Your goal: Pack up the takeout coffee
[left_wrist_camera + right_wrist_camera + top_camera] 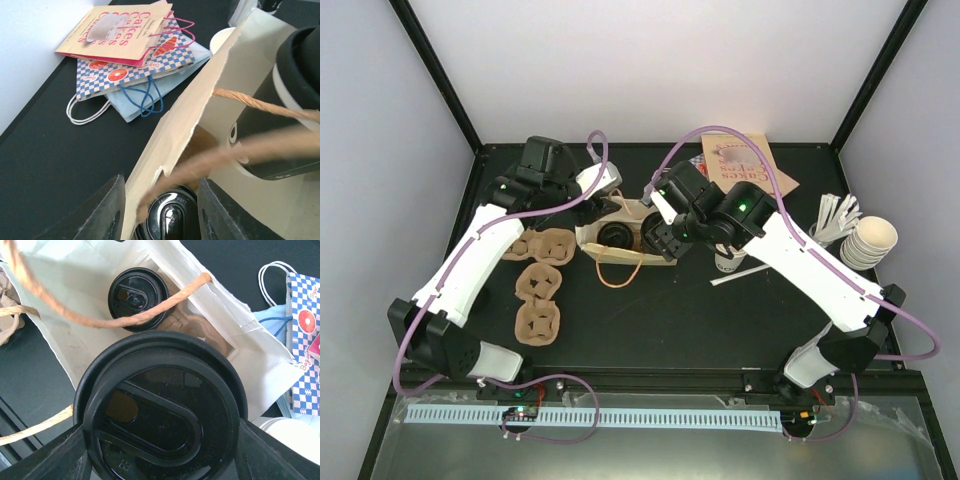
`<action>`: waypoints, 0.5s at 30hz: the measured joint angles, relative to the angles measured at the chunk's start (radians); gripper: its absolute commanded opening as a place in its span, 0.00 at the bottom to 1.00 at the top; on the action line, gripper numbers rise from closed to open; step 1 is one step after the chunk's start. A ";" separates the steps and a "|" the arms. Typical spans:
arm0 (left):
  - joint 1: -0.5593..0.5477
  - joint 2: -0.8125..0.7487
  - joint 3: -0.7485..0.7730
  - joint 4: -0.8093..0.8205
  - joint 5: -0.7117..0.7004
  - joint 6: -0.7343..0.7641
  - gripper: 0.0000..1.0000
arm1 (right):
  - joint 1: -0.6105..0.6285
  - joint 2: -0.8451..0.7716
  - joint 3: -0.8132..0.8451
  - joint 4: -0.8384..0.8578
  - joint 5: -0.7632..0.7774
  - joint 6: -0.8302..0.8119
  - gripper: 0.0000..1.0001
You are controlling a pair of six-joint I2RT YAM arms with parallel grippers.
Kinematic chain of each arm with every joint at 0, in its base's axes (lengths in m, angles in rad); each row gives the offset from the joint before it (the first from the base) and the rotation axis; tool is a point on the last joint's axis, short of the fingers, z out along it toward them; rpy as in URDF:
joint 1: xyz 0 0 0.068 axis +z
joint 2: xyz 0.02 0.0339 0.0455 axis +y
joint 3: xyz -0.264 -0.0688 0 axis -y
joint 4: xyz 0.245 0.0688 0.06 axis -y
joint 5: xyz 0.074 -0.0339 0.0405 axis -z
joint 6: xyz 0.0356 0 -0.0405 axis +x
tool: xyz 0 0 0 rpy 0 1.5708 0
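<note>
Right wrist: coffee clamped over the bag

Right gripper (pixel 162 457) is clamped on the takeout coffee (pixel 165 405), one finger on each side below its black lid. The cup is upright over the open mouth of the paper bag (pixel 240 335). Second lidded cup (pixel 137 299) stands in a brown cup carrier inside the bag, under a twisted handle (pixel 185 290). Left gripper (pixel 160 210) sits at the bag's rim, fingers apart astride the paper wall. Brown cup carriers (pixel 540 290) lie left of the bag, printed bags (pixel 740 165) flat behind it to the right, lidless cup stack (pixel 872 240) further right
</note>
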 measured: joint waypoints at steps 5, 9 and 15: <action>-0.001 -0.008 -0.018 0.022 -0.034 0.000 0.15 | 0.014 -0.004 0.000 0.001 0.010 0.001 0.67; -0.012 -0.008 -0.018 0.033 -0.048 -0.002 0.02 | 0.029 -0.018 -0.013 0.016 0.019 0.005 0.67; -0.045 -0.024 -0.029 0.053 -0.053 -0.021 0.01 | 0.062 -0.055 -0.073 0.054 0.064 0.011 0.69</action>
